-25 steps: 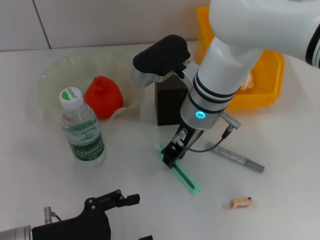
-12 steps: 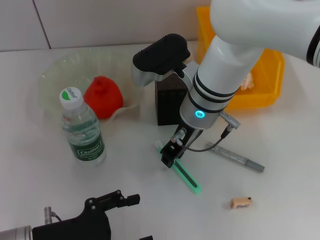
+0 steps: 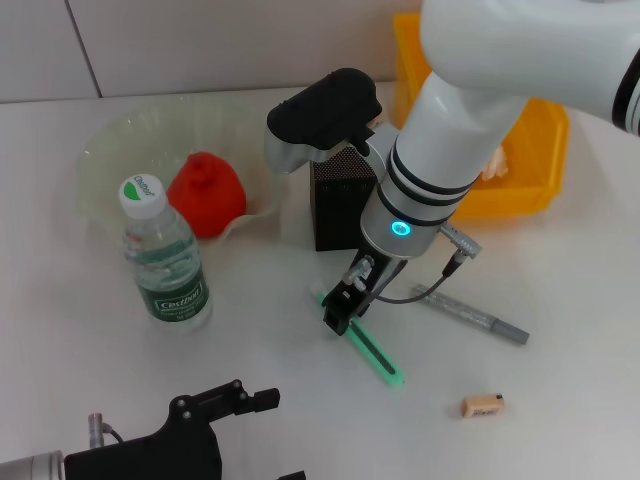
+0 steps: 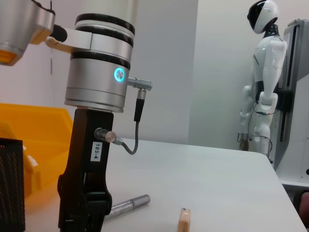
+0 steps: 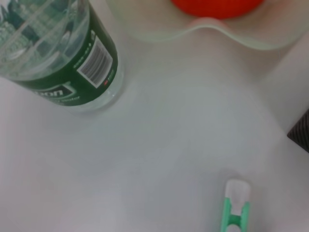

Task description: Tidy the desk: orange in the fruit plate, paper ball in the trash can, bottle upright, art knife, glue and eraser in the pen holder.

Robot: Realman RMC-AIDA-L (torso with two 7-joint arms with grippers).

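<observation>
The green art knife [image 3: 366,345] lies flat on the table, and my right gripper [image 3: 338,312] is down over its far end; its white tip [image 5: 236,205] shows in the right wrist view. The bottle [image 3: 165,256] stands upright beside the fruit plate [image 3: 120,140], which holds the orange [image 3: 205,193]. A silver glue stick [image 3: 478,319] and the eraser [image 3: 482,405] lie right of the knife. Behind the gripper stands the black mesh pen holder [image 3: 338,205]. A paper ball [image 3: 494,160] sits in the yellow trash can [image 3: 520,190]. My left gripper [image 3: 270,435] rests open at the near edge.
The left wrist view shows the right gripper [image 4: 82,212] from the side, with the glue stick [image 4: 126,205] and eraser [image 4: 184,223] beyond it. The bottle [image 5: 60,48] and plate rim [image 5: 212,34] stand close to the knife. A white humanoid robot [image 4: 263,82] stands beyond the table.
The art knife has slid slightly to the right under the right gripper. The left arm has not moved.
</observation>
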